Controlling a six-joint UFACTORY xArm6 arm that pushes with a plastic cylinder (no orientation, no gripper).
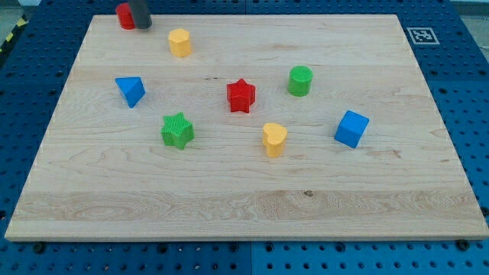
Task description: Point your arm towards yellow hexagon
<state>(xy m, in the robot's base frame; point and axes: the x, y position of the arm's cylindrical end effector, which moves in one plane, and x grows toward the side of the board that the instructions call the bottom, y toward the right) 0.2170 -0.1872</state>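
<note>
While my tip [143,26] touches a red block [124,15], nothing blocks the nearby yellow hexagon [179,43]; no fingers

Beside my dark tip [143,26] sat a red block [124,15]; just right, the yellow hexagon [179,43]; beyond, pale wood board [229,206].
</note>
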